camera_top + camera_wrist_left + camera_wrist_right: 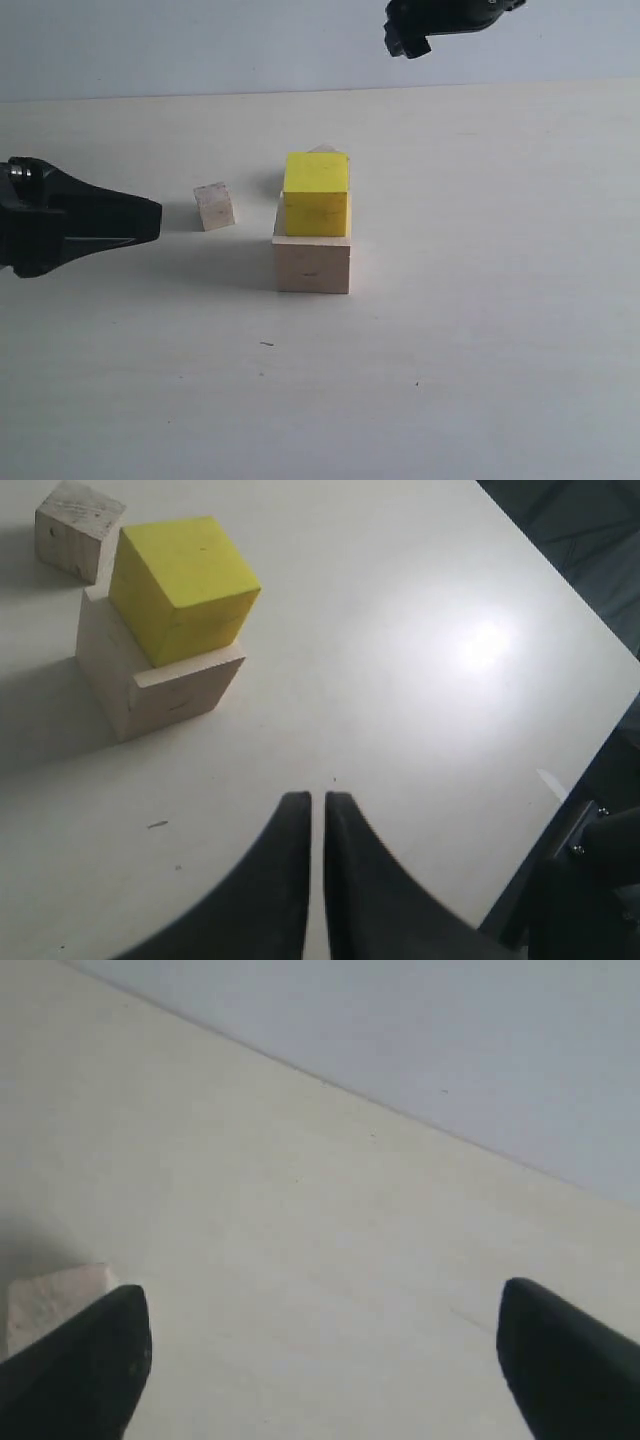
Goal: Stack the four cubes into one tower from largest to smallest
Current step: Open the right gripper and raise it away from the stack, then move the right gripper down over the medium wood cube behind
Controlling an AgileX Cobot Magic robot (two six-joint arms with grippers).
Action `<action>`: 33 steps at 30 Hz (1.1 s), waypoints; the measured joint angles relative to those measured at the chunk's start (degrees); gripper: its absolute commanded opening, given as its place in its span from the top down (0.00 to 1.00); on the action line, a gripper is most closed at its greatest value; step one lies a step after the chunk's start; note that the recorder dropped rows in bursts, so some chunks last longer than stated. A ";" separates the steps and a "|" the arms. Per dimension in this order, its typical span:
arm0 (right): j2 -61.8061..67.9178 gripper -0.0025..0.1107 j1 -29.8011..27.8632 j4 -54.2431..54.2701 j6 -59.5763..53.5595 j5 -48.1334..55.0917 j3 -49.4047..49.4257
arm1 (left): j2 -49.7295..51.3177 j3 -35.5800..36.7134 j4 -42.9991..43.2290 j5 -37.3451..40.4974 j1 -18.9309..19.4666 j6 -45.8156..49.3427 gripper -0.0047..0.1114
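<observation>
The yellow cube [316,192] sits on the large pale wood cube [312,262], set toward its back, at the table's middle. One small speckled cube [214,206] lies left of this stack. The tip of another small cube [322,149] peeks out behind the yellow one. My left gripper [152,220] hovers high to the left of the nearer small cube, shut and empty. In the left wrist view my left gripper [317,798] points past the yellow cube [185,585], the large cube [150,685] and a small cube [78,525]. My right gripper [325,1310] is open and empty, high at the back [410,42], with a small cube [55,1300] beside one finger.
The pale table [480,330] runs back to a grey wall [200,40]. The table's edge [560,780] shows in the left wrist view, with dark floor beyond it.
</observation>
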 measured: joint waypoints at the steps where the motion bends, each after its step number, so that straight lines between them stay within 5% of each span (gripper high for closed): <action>1: 0.39 0.24 -0.79 1.30 0.96 -0.41 0.00 | 0.00 0.00 0.00 0.07 0.00 -0.12 0.89; 5: 2.54 0.24 -4.04 12.15 0.17 -1.71 0.00 | 0.00 0.00 0.00 0.23 0.00 -0.45 0.89; 14: 12.72 0.24 -5.07 44.26 -25.28 7.79 -7.60 | 0.00 0.00 0.00 0.36 0.00 -1.65 0.89; 25: 27.22 0.24 -5.46 45.83 -28.63 24.23 -27.56 | 0.00 0.00 0.13 1.31 0.00 -2.28 0.89; 33: 32.27 0.24 -5.46 44.83 -30.36 29.82 -30.33 | 0.00 0.00 1.90 1.53 0.00 -2.41 0.89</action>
